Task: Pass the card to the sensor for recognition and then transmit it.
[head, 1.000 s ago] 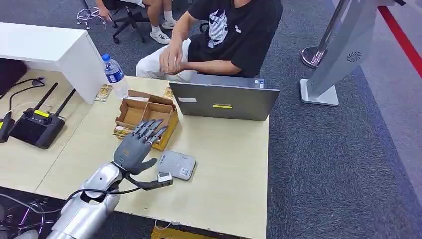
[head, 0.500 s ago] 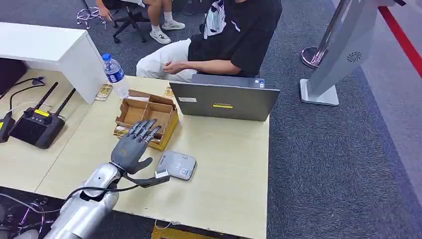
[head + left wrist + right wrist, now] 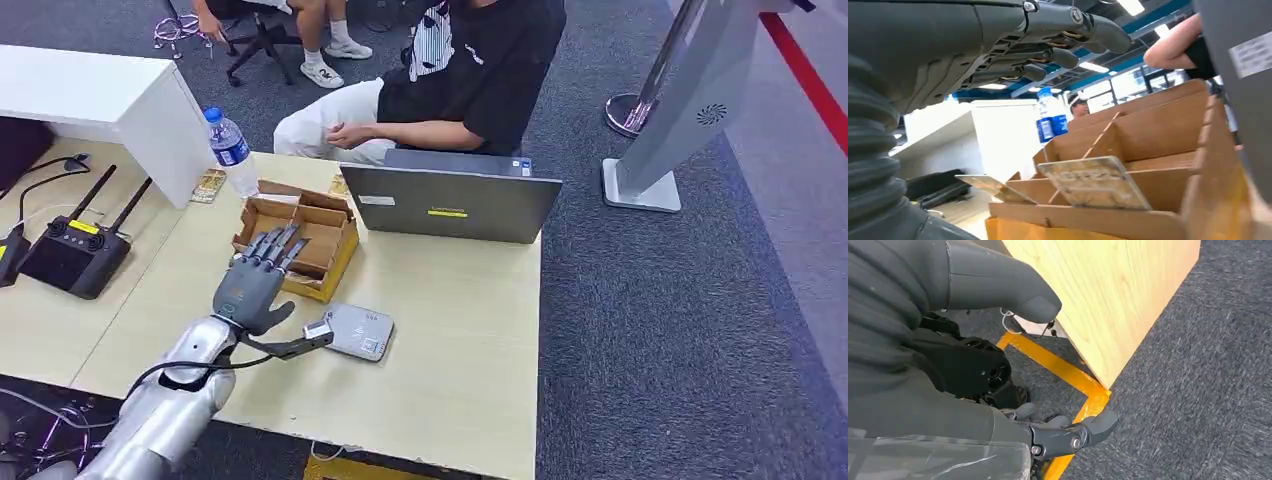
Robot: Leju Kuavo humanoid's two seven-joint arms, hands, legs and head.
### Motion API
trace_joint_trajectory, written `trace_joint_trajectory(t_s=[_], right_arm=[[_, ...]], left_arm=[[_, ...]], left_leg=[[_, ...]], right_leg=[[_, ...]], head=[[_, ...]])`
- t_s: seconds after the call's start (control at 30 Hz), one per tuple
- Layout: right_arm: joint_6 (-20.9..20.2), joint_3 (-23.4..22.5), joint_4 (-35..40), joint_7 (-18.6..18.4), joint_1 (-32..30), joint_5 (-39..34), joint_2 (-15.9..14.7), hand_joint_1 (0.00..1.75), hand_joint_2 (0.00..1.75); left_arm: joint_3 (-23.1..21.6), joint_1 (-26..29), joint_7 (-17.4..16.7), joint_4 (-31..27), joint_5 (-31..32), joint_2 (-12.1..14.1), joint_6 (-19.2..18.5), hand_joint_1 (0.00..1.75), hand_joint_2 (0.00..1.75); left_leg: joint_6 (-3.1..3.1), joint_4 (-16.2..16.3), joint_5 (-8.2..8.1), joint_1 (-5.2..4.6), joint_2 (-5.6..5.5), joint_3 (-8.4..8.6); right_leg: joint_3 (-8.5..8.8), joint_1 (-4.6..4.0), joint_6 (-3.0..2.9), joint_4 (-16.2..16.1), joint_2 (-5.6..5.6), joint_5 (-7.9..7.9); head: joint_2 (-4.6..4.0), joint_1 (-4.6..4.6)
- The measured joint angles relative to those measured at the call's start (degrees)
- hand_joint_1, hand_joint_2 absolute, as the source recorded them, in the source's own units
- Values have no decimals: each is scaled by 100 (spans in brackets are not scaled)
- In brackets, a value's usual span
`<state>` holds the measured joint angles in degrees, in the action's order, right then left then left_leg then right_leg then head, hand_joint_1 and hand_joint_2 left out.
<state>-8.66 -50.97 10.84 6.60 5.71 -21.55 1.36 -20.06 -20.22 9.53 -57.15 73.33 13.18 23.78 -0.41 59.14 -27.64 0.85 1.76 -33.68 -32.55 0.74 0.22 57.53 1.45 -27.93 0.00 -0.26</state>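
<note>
Your left hand hovers over the cardboard box, fingers extended, holding nothing. A card stands tilted in a box slot just below the fingers. The sensor lies beside the box. Right hand hangs empty below the desk.

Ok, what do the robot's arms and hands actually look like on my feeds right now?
The left arm is shiny silver metal with a black cable looped along the forearm. The left hand is matte dark grey, with a small teal mark on its back and slim dark fingers. At the wrist sits a grey ribbed cover. The right hand is the same dark grey, with a thick smooth thumb.
</note>
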Motion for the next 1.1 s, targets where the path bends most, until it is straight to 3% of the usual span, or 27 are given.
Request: trace_joint_trajectory(t_s=[0.37, 0.63, 0.97, 1.0, 1.03, 1.07, 1.1], right_arm=[[15, 0, 0, -2, 1, 63, 2, 0, 175], [33, 0, 0, -20, 4, 87, 2, 0, 175], [33, 0, 0, -20, 19, 98, 2, 0, 175], [33, 0, -2, -20, 19, 101, 2, 0, 175], [33, 0, -2, -20, 19, 101, 2, 0, 175], [33, 0, -2, -20, 19, 103, 2, 0, 175], [33, 0, -2, -22, 20, 101, 2, 0, 175]], left_arm=[[186, -107, -28, 472, -13, -13, 83, 0, 175], [297, -118, 271, 596, -72, -70, 231, 0, 175], [306, -118, 387, 644, -85, -155, 297, 0, 175], [306, -118, 391, 651, -92, -160, 295, 16, 175], [306, -118, 393, 653, -98, -164, 291, 150, 175], [306, -119, 400, 653, -105, -173, 277, 175, 175], [306, -119, 402, 655, -116, -179, 264, 175, 175]], left_leg=[[0, 0, 0, 0, 0, 0], [0, 0, 0, 0, 0, 0], [0, 0, 0, 0, -1, 0], [0, 0, 0, 0, 0, 0], [0, 0, 0, 0, 0, 0], [0, 0, 0, 0, 0, 0], [0, 0, 0, 0, -1, 0]], right_leg=[[0, 0, 0, 0, 0, 0], [0, 0, 0, 0, 0, 0], [0, 0, 0, 0, 0, 0], [0, 0, 0, 0, 0, 0], [0, 0, 0, 0, 0, 0], [0, 0, 0, 0, 0, 0], [0, 0, 0, 0, 0, 0]], head=[[0, 0], [0, 0], [0, 0], [0, 0], [0, 0], [0, 0], [0, 0]])
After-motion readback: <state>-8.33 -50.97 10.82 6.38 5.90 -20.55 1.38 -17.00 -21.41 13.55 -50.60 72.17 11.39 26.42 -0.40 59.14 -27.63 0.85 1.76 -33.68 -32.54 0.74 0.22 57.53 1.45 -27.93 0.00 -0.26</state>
